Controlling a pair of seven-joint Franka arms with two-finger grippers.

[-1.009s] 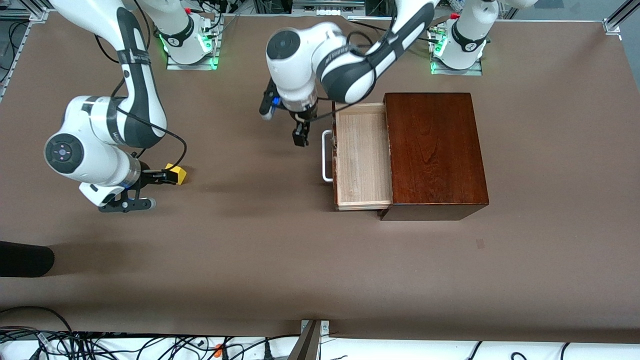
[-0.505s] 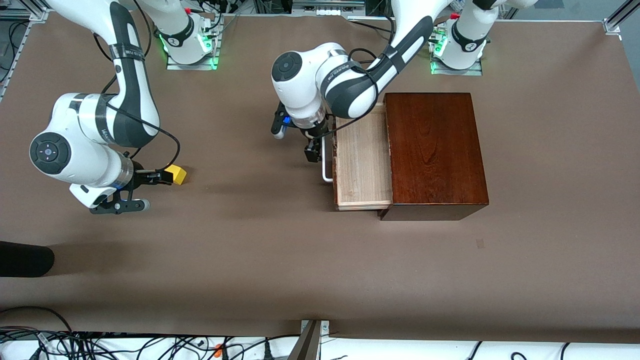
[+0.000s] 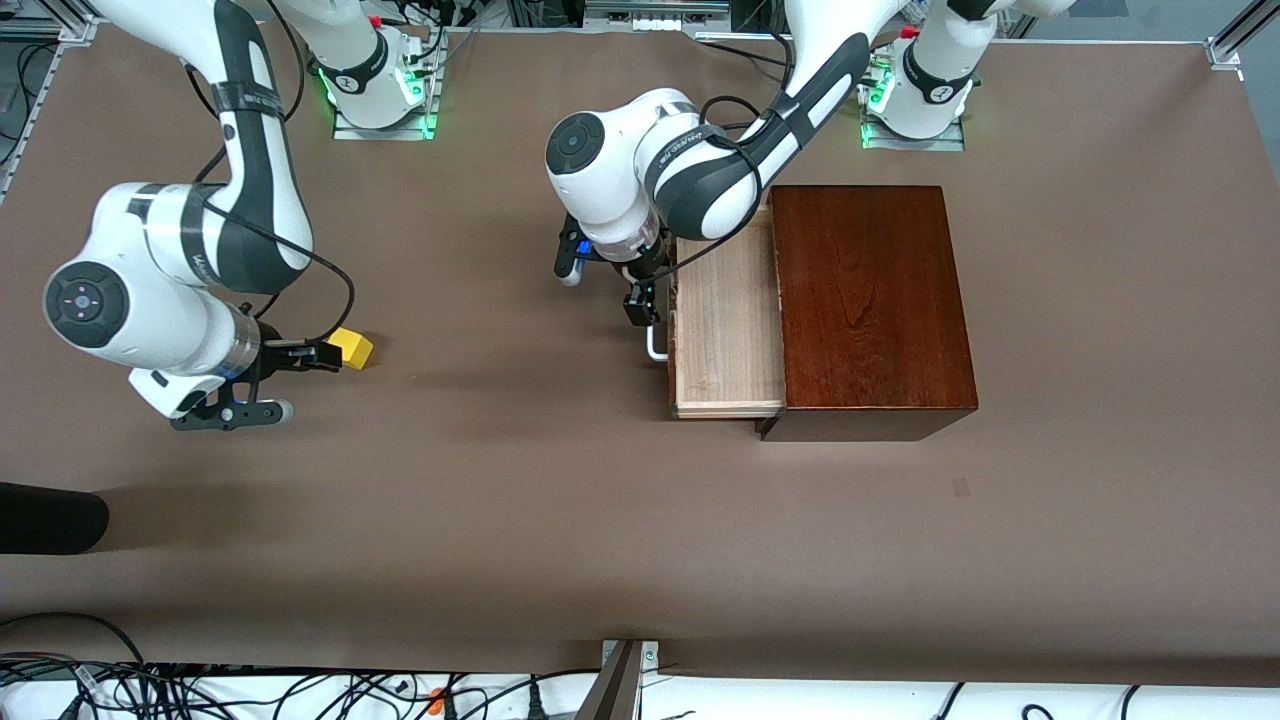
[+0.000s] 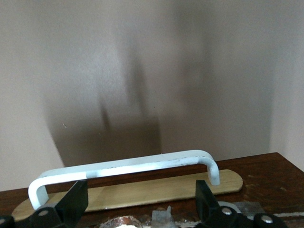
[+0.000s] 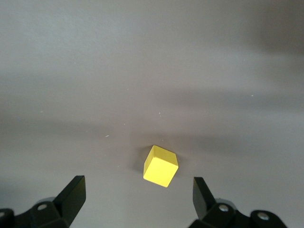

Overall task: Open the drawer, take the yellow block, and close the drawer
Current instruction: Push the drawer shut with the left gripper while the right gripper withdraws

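Note:
The drawer (image 3: 727,330) stands pulled out of the dark mahogany box (image 3: 870,300), and its pale tray shows nothing inside. My left gripper (image 3: 640,303) is open right at the drawer's white handle (image 3: 655,345). In the left wrist view the handle (image 4: 123,166) runs across just past my open gripper (image 4: 140,209), with the dark drawer front (image 4: 266,171) under it. The yellow block (image 3: 352,348) lies on the table toward the right arm's end. My right gripper (image 3: 312,380) is open high above it. In the right wrist view the block (image 5: 160,166) lies ahead of my gripper (image 5: 137,199), touching neither finger.
The brown table cover (image 3: 520,500) spreads around the box. A dark object (image 3: 50,518) lies at the table edge at the right arm's end. Cables (image 3: 200,690) run along the edge nearest the front camera.
My left gripper has moved from the open table up to the drawer handle. My right arm has drawn back slightly from the yellow block, which has stayed put.

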